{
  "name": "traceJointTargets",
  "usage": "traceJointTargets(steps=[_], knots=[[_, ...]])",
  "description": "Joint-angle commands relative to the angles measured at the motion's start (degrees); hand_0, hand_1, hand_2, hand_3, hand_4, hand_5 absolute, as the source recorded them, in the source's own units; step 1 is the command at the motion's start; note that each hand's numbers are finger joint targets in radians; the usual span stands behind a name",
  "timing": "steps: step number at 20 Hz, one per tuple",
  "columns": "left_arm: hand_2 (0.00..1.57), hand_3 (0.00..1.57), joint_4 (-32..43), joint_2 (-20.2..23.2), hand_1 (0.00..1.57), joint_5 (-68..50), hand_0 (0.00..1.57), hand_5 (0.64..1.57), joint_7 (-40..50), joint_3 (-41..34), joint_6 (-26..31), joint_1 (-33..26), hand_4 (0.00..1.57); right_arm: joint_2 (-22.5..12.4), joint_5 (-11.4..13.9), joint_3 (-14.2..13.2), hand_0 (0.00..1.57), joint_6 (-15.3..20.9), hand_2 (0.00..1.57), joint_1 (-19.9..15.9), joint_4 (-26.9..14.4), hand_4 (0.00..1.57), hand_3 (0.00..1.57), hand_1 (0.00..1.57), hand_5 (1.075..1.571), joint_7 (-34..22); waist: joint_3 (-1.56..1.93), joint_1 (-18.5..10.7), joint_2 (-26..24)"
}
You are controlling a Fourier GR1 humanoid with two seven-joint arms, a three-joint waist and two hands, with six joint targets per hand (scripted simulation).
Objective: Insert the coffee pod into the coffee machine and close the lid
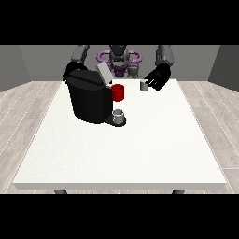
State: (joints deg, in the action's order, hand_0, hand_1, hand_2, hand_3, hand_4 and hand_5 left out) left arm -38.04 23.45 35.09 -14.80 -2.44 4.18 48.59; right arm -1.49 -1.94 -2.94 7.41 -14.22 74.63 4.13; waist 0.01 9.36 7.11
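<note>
**Pod at the far edge, lid up — the risks we see**

We find the coffee pod (144, 86) as a small grey cylinder, upright, near the far edge of the white table (140, 149). It is just beside the hand at the view's right (156, 79), which is over it on its right side. Whether the fingers already pinch the pod or only stand next to it, we cannot tell — the hand is a dark shape there.

The coffee machine (88, 100) is a black block at the view's left, with its grey lid (103, 73) tilted up and open. A red part (118, 92) shows at its front, and a grey cup (119, 115) stands on the base below.

What can go wrong, in our judgement:
- The pod is small and smooth-looking, so it may tip or slide away if the fingers close off-centre.
- The way to the machine passes the raised lid; a low carry could knock the lid down too early.
- The pod may enter tilted, and then the lid would not close.

The hand at the view's left is hidden behind the machine.
</note>
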Motion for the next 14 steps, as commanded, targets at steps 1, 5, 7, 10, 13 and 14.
traceJointTargets(steps=[1,5,7,10,13,14], knots=[[1.33,1.29,-0.52,2.61,1.25,-1.01,1.25,1.571,1.79,-1.47,5.1,6.29,0.56,-0.31,0.49,-0.35,0.0,0.66,0.0,-2.79,-0.72,0.49,0.0,0.0,1.571,0.45,0.01,0.91,1.39],[1.2,1.22,-0.48,5.34,1.01,-0.51,1.01,1.571,2.95,-3.27,3.63,10.25,0.54,0.94,1.26,1.53,0.0,0.06,0.0,-1.76,-0.01,0.53,0.0,0.0,1.571,4.83,0.01,3.39,4.27],[1.21,1.23,0.08,2.98,1.02,-0.77,1.02,1.571,6.25,-3.13,4.62,10.61,0.5,0.74,1.13,2.13,0.0,0.48,0.0,-1.24,1.61,0.51,0.0,0.0,1.571,-1.32,0.0,4.73,0.36],[1.25,1.2,-0.1,2.9,1.21,-1.23,1.21,1.571,8.71,-4.8,2.72,14.76,0.51,-0.81,0.14,0.39,0.0,-0.21,0.0,-4.96,1.41,0.51,0.0,0.0,1.571,-1.47,0.01,6.3,3.73],[1.29,1.22,0.78,5.91,1.26,-2.3,1.26,1.571,5.96,-6.08,5.98,15.23,0.47,-1.6,-0.15,0.2,0.0,-0.69,0.0,-5.08,2.91,0.51,0.0,0.0,1.571,-2.43,0.0,5.95,4.41],[1.33,1.27,0.21,2.36,1.28,-0.82,1.28,1.571,8.54,-4.27,3.89,15.18,0.48,0.75,2.1,2.2,0.0,1.81,0.0,-3.29,2.26,0.5,0.0,0.0,1.571,-1.63,0.0,6.42,3.06]])
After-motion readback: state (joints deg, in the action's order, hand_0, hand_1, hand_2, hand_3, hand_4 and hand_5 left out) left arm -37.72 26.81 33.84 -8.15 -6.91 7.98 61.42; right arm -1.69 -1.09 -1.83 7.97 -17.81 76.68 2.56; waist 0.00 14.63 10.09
